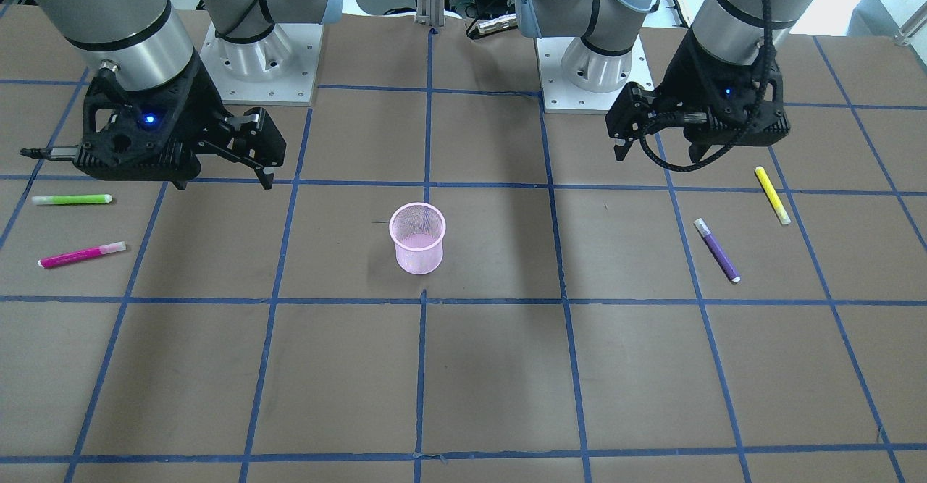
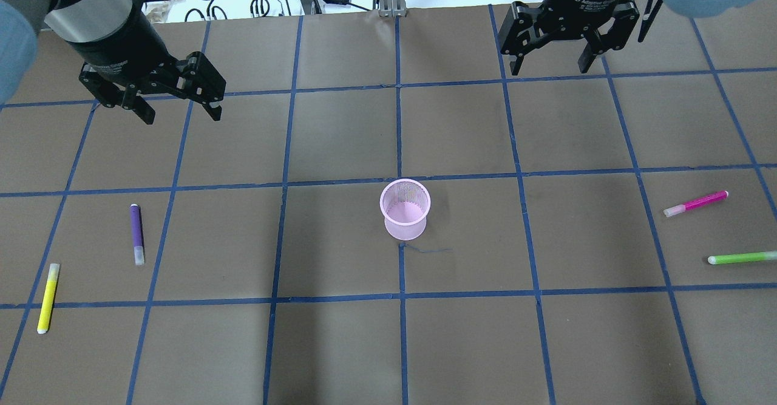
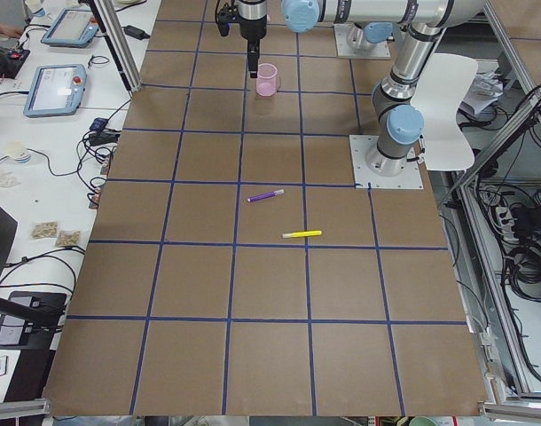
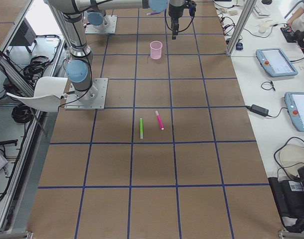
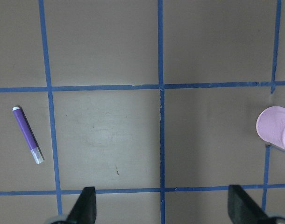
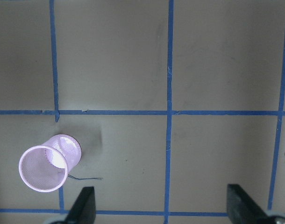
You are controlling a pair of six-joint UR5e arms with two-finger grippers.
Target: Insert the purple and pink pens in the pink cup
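The pink mesh cup (image 2: 405,209) stands upright and empty near the table's middle. It also shows in the front view (image 1: 418,237). The purple pen (image 2: 137,234) lies flat on my left side, and shows in the left wrist view (image 5: 27,135). The pink pen (image 2: 695,203) lies flat on my right side. My left gripper (image 2: 181,112) is open and empty, hovering beyond the purple pen. My right gripper (image 2: 549,66) is open and empty, hovering beyond and to the left of the pink pen. The right wrist view shows the cup (image 6: 49,161) at lower left.
A yellow pen (image 2: 48,297) lies nearer the robot than the purple pen, at the far left. A green pen (image 2: 742,258) lies just nearer the robot than the pink pen, at the far right. Blue tape lines grid the brown table (image 2: 340,344).
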